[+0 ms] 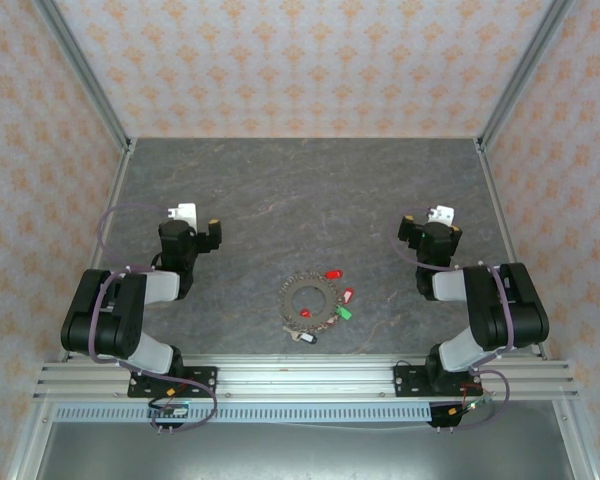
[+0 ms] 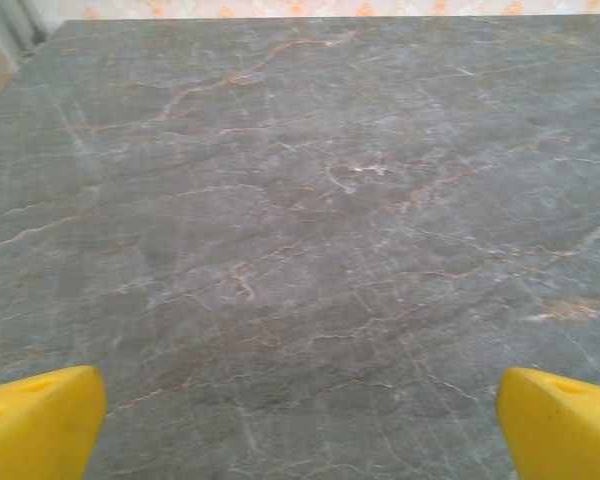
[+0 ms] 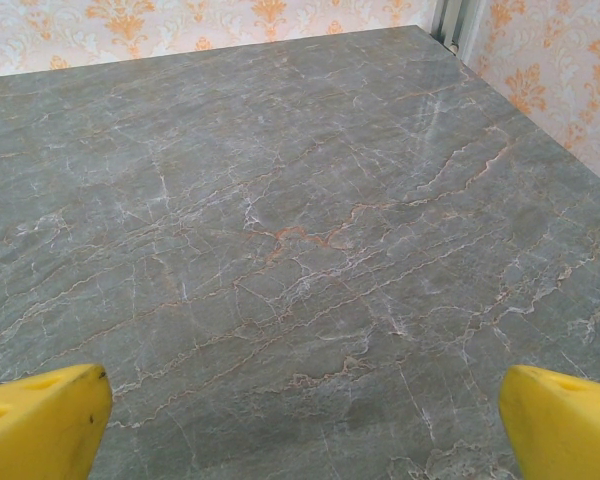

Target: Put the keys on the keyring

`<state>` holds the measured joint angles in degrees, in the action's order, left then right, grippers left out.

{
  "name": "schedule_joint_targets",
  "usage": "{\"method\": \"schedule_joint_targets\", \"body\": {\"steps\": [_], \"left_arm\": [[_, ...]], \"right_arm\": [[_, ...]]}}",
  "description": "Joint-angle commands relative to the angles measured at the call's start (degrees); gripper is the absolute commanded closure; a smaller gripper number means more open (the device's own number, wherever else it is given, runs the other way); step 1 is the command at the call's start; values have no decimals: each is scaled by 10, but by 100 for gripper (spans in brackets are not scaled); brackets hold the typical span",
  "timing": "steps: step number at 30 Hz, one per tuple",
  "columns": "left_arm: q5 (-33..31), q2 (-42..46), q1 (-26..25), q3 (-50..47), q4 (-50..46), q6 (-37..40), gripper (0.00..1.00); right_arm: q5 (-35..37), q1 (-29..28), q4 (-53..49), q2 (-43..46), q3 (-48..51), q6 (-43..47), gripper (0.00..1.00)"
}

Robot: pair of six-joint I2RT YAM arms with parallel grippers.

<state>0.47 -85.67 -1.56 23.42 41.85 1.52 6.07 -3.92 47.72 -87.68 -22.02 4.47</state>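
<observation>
The two black robot arms crouch at either side of the near edge. The left gripper (image 1: 192, 228) and the right gripper (image 1: 430, 228) both face the far wall, jaws spread as wide as they go and holding nothing. In each wrist view the yellow plastic fingertips (image 2: 35, 425) stand at the bottom corners with only bare stone between them. The keyring (image 1: 310, 300), a flat grey-brown metal ring with a jagged rim and an open centre, lies flat between the two arms. It is nearer the front than either gripper and well apart from both. The keys (image 1: 333, 274), tiny with coloured plastic heads, gather round its right and near sides: one red key just off the upper right rim, another red one (image 1: 348, 295) to the right, a green key (image 1: 344, 312) below that, a third red (image 1: 305, 313) on the near part of the ring, and a dark key (image 1: 305, 339) just in front. From above I can't tell whether any is threaded on. Ahead of both grippers the grey, orange-veined marble-patterned table (image 1: 280, 190) runs open to the back edge. Slanting aluminium posts (image 1: 85, 70) stand at the far corners, and a ribbed metal rail (image 1: 300, 380) lines the front. Cream wallpaper with orange damask motifs (image 1: 280, 60) closes in three sides.
</observation>
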Motion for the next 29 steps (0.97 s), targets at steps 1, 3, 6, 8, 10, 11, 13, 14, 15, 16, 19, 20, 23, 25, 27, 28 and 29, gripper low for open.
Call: {"method": "schedule_joint_targets", "body": {"steps": [1,3,6,8,10,11,13,14,15,16,19,20,23,25,27,28,29], "left_arm": [[-44,-1,-9,11,6,-4,0],[-44,-1,-9,10,6,-3,0],[-44,-1,-9,11,6,-4,0],[-44,-1,-9,11,6,-4,0],[-44,-1,-9,11,6,-4,0],[-44,-1,-9,11,5,-3,0],[-44,-1,-9,11,5,-3,0],[-44,-1,-9,11,5,-3,0],[-44,-1,-9,11,6,-3,0],[-44,-1,-9,11,5,-4,0],[-44,-1,-9,11,7,-3,0],[-44,-1,-9,11,6,-3,0],[-44,-1,-9,11,6,-3,0],[-43,-1,-9,11,5,-4,0],[-44,-1,-9,11,5,-4,0],[-44,-1,-9,11,5,-4,0],[-44,-1,-9,11,5,-3,0]], "right_arm": [[11,2,3,1,-5,-10,1],[11,2,3,2,-5,-9,1],[11,2,3,1,-4,-9,1],[11,2,3,1,-4,-10,1],[11,2,3,2,-4,-9,1],[10,2,3,2,-4,-10,1],[10,2,3,2,-4,-9,1],[10,2,3,1,-4,-9,1],[8,2,4,1,-4,-9,1],[2,2,4,2,-4,-5,1],[-7,2,4,2,-3,-2,1],[-7,2,3,2,-3,-2,1],[-7,2,3,2,-4,-2,1],[-8,2,1,1,-5,-3,1],[-8,2,2,2,-4,-2,1],[-11,2,6,4,-1,-1,1],[-19,2,9,4,0,2,1]]}}
